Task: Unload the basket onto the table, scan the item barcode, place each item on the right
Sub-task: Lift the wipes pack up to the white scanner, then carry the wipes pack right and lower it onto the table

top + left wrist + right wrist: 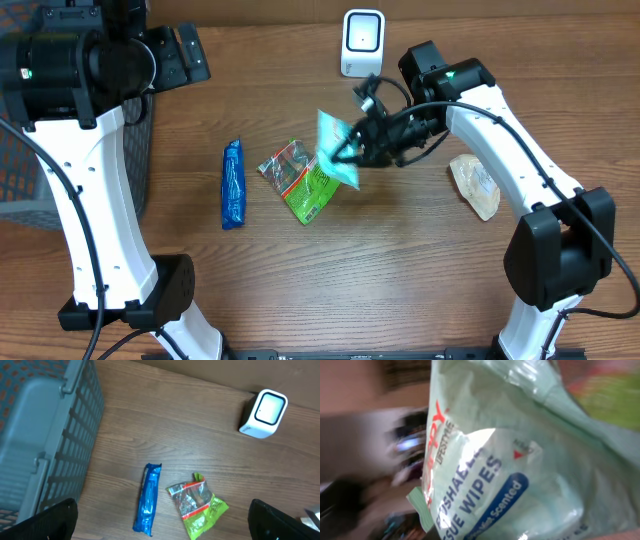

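Holds wipes pack (335, 150) aloft in clenched right gripper (352, 150), 6 o'clock of scanner (362, 43). Likely soft, light, slippery (floppy film); best pinched at edge seam, barcode unobstructed. Left gripper (164, 522) released, empty.

Two arms, white shells over black joints.

Left arm (92, 200): long white moulded links, smooth and slightly waisted. Large black cylindrical motor housing with a small green light, rounded black joint at the base, thin black cable running alongside the white link. Right arm (505, 125): same white shell, chunky black elbow block, black housing with a green light. Black cables loop loose around the dark wrist hardware. Left fingertips (47, 521): matte black, blunt, rounded edges. Screws and printed markings too small to make out.
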Controlling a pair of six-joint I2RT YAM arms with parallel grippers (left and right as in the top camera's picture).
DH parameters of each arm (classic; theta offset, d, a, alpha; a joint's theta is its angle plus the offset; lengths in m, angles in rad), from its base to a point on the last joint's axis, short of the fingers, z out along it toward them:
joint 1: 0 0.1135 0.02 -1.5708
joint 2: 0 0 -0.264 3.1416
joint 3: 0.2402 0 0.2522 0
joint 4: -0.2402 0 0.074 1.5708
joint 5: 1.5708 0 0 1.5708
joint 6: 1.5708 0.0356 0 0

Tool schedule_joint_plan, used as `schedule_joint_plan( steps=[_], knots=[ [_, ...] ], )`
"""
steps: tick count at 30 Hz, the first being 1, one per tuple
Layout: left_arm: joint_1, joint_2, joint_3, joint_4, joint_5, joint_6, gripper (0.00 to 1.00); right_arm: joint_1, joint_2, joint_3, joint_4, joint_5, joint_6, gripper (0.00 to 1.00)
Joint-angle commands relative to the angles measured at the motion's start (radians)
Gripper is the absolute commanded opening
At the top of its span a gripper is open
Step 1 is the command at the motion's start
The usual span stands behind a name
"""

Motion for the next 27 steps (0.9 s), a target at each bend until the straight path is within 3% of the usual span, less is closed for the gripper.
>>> schedule_joint_plan(
  steps=[1,5,7,17,22,25,27],
  knots=[
    [0.009,0.004,-0.006,-0.001,0.028,-0.018,1.0,0.019,-0.013,-0.005,-0.038,0.768,0.255,0.04],
    [0.009,0.004,-0.006,-0.001,0.028,-0.018,1.0,0.077,-0.013,-0.005,-0.109,1.347,0.484,0.04],
    [0.009,0.004,-0.006,-0.001,0.028,-0.022,1.0,0.109,-0.013,-0.005,-0.13,1.535,0.565,0.04],
    [0.007,0.004,-0.006,-0.001,0.028,-0.021,1.0,0.306,0.074,-0.005,-0.141,1.783,0.553,0.04],
    [0.007,0.004,-0.006,-0.001,0.028,-0.021,1.0,0.403,0.183,-0.005,-0.23,1.839,0.532,0.04],
    [0.007,0.005,-0.006,-0.001,0.028,-0.021,1.0,0.465,0.23,-0.005,-0.308,1.91,0.558,0.26],
    [0.007,0.005,-0.006,-0.001,0.028,-0.021,1.0,0.504,0.235,-0.005,-0.331,1.919,0.593,0.32]
  ],
)
